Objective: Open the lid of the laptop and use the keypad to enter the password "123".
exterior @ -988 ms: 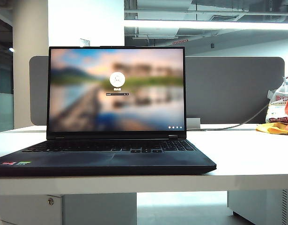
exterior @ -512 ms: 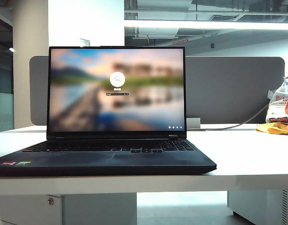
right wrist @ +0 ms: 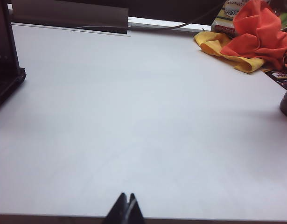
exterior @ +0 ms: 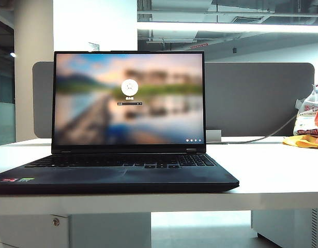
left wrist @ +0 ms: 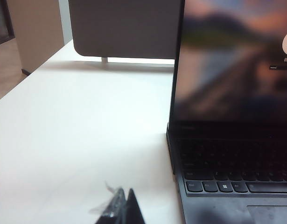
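One laptop (exterior: 115, 170) sits open on the white desk (exterior: 272, 170) in the exterior view, its lid (exterior: 129, 98) upright and showing a blurred login screen; the keypad (exterior: 197, 160) forms the keyboard's right end. Left wrist view: my left gripper (left wrist: 122, 210), pinched closed and holding nothing, hovers over bare desk left of the laptop. Right wrist view: my right gripper (right wrist: 126, 210), likewise closed and empty, hangs right of the laptop, well apart from the orange and yellow cloths (right wrist: 248, 39).

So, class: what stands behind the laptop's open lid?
A grey divider board rises behind the lid, which hides its middle. Both grippers, left and right, are shut, apart from the laptop.
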### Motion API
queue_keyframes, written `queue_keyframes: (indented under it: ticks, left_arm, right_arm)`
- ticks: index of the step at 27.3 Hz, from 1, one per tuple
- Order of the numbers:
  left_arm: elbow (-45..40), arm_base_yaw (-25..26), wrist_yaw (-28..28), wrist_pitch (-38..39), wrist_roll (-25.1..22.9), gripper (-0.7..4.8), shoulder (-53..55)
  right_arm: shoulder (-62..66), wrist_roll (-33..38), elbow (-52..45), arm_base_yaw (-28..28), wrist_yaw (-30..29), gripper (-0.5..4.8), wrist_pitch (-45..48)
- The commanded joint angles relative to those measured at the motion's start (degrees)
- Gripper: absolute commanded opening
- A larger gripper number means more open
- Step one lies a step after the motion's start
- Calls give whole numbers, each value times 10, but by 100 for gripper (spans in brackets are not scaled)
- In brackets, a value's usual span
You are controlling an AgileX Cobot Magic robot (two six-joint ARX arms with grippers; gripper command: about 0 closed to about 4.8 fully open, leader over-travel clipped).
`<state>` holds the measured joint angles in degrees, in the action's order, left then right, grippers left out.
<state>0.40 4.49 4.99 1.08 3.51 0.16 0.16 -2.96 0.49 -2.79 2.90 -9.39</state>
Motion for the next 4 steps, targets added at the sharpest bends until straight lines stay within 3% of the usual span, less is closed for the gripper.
queue_keyframes:
  ticks: [1,4]
  left_arm:
    - [0,0,3,-7,1,-6,0]
    - [0,0,3,-7,1,-6,0]
  right_arm:
    - [0,-1,-2,0,1,-1,7]
    - [0,-1,-2,0,1,-1,7]
